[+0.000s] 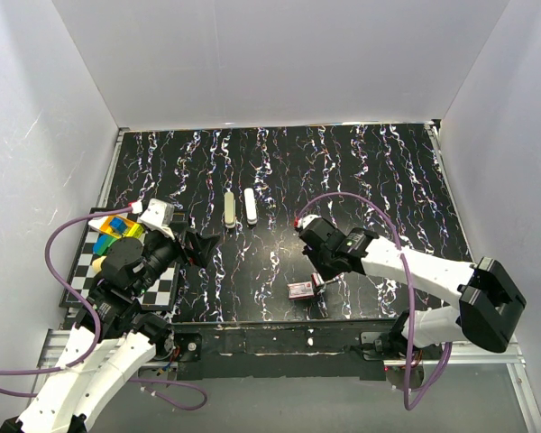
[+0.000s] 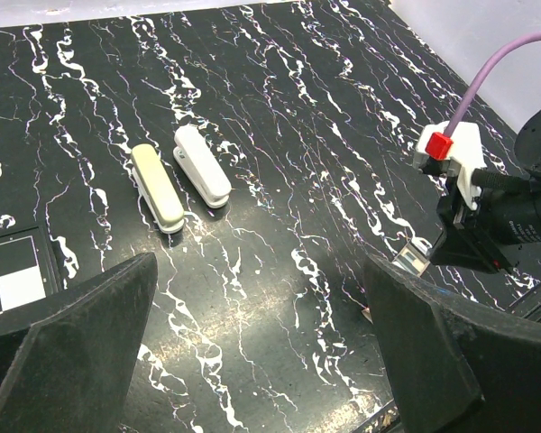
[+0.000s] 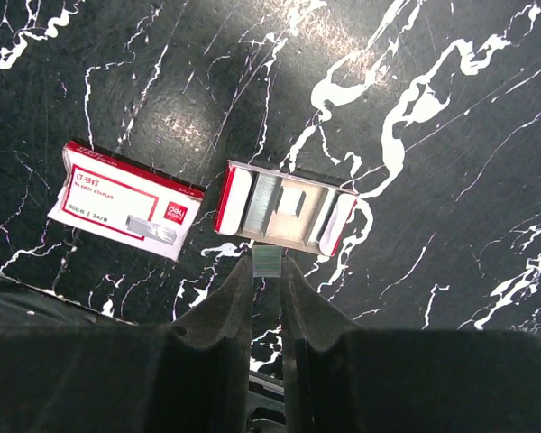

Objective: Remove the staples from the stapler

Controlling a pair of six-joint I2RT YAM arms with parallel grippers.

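1. The table [image 1: 361, 171] is black, streaked with wavy white marble veins.
2. The cream stapler [image 2: 158, 188] is a pale beige, and the white stapler [image 2: 202, 165] is plain white.
3. The box sleeve [image 3: 124, 200] is white with red edges and red print.
4. The tray [image 3: 288, 210] has red ends and a silver-grey inside. The strip of staples [image 3: 268, 262] is the same silver-grey.
5. The checkerboard [image 2: 13, 271] has black and white squares, and the blocks [image 1: 117, 230] are blue, yellow and green.
6. The cable [image 1: 361, 200] is purple, and the right gripper [image 3: 268, 280] is matte black.
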